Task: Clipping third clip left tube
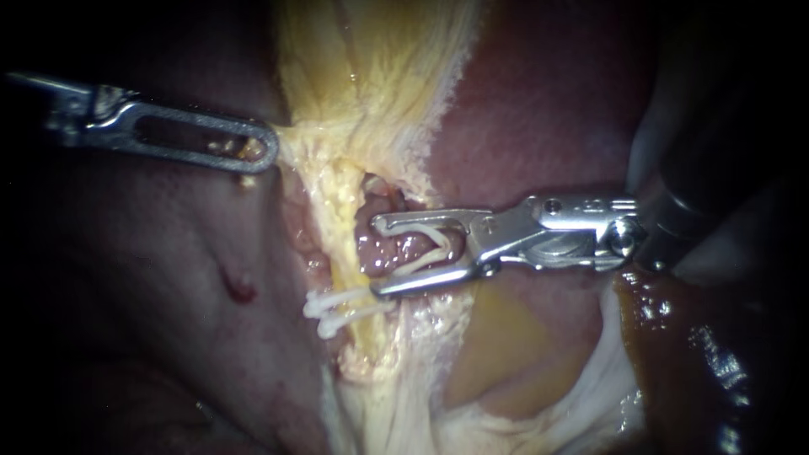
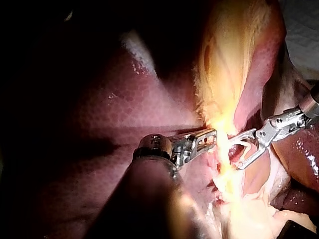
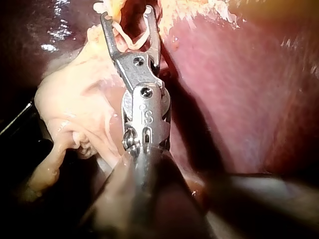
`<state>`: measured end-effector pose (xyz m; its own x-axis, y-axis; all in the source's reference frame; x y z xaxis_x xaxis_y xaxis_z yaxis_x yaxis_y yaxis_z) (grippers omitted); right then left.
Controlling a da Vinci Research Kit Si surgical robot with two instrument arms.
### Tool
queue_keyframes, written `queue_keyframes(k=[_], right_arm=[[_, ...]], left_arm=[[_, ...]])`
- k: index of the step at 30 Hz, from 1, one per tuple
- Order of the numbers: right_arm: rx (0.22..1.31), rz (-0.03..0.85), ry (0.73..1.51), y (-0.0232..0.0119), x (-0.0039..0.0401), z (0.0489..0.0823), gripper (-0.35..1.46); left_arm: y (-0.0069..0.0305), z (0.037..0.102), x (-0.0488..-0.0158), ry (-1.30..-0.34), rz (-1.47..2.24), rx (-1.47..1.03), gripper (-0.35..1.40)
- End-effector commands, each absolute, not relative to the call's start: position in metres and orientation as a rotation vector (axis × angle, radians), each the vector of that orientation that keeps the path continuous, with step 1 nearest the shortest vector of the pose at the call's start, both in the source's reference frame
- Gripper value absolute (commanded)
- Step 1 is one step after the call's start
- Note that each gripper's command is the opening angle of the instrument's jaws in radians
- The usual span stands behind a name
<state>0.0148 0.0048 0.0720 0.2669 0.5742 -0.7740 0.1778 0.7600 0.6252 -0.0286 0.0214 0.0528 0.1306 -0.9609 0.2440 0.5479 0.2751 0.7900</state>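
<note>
Near the middle of the endoscope view, the tube [image 1: 403,250] lay as a yellowish strand just left of a gap in the yellow fatty tissue [image 1: 371,93], and our right instrument [image 1: 377,257] was still to the right of it. Its pincer stood wide, both jaws to the right of the tube, and held an open clip [image 1: 434,238]. The white clip ran along both jaws and bent at the back of the pincer, with the tube still outside its opening and its legs not yet together. Just beside the lower jaw, farther along the same strand, two clips [image 1: 333,310] sat closed side by side, their white ends pointing toward the left of the view.

In the right wrist view we saw the same hold. The open clip [image 3: 133,42] curved between the spread jaws of the right instrument [image 3: 125,13], ahead of its hinge. The left wrist view showed the right instrument [image 2: 235,153] and the open clip [image 2: 240,144] facing our other instrument.

Our left instrument [image 1: 265,152] came in from the left, apart from the right one. Its slotted pincer was closed on the edge of the fatty tissue, which stretched in strands toward it. In its own wrist view the left instrument [image 2: 212,135] met the bright yellow tissue near the right pincer. Dark red liver [image 1: 539,109] lay around the fat, with a small red spot [image 1: 238,289] on the surface to the left.
</note>
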Motion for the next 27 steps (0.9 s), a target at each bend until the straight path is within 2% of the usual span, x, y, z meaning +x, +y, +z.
queue_keyframes(k=[1, 16, 27], right_arm=[[0.706, 0.302, 1.300, 0.0048, 0.0150, 0.0719, 0.48], [0.786, 0.262, 1.309, 0.0032, 0.0183, 0.0717, 0.48], [0.866, 0.270, 1.382, 0.0025, 0.0204, 0.0709, 0.48]], left_arm=[[0.0214, 0.0527, -0.0286, -0.849, -1.197, 0.603, -0.35], [0.0213, 0.0528, -0.0288, -0.849, -1.198, 0.601, -0.35], [0.0213, 0.0529, -0.0291, -0.849, -1.200, 0.600, -0.35]])
